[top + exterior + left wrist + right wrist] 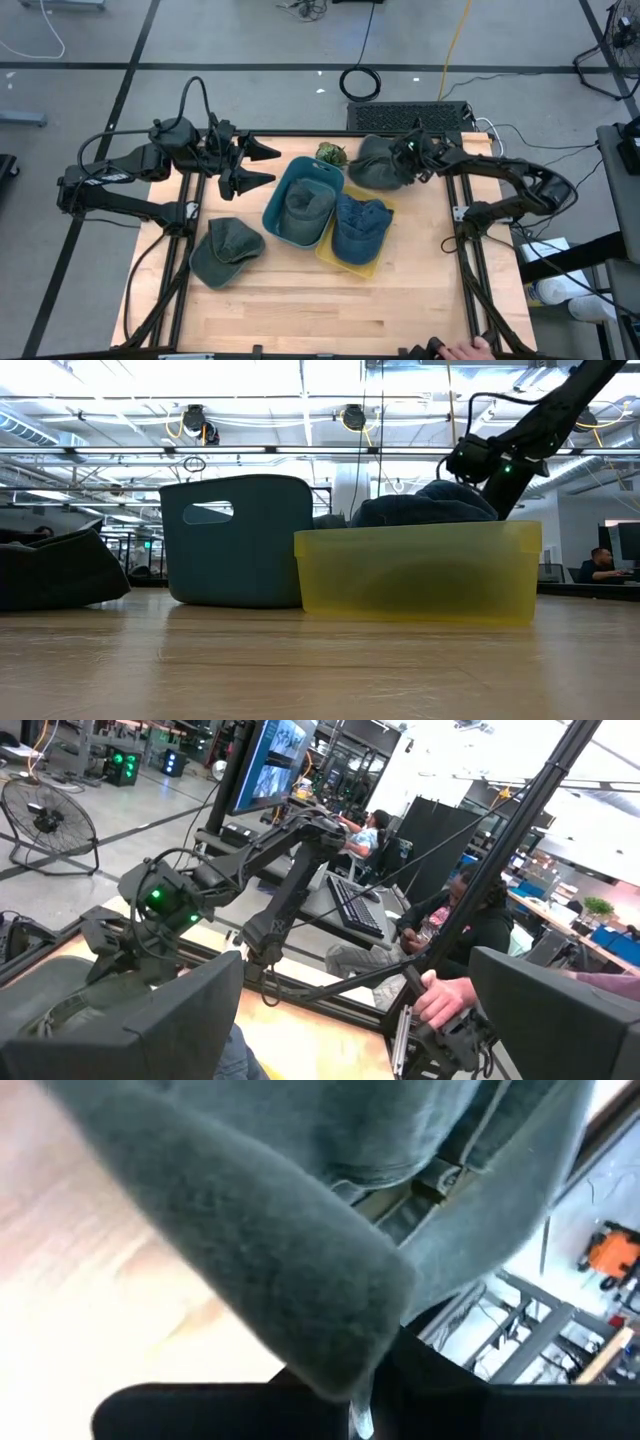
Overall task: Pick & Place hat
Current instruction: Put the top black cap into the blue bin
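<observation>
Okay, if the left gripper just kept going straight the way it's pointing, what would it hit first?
Probably the right arm. The open left gripper points across the table towards the right arm, level and well above the teal bin. So it would pass over the bin and the dark hat in the right gripper.

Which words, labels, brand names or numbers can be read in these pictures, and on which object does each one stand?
None can be read.
Hats, teal bin and yellow bin: no print shows.
Monitor in the left wrist view: its picture is too blurred to read.
Keyboard behind the table: keys too small to read.
</observation>
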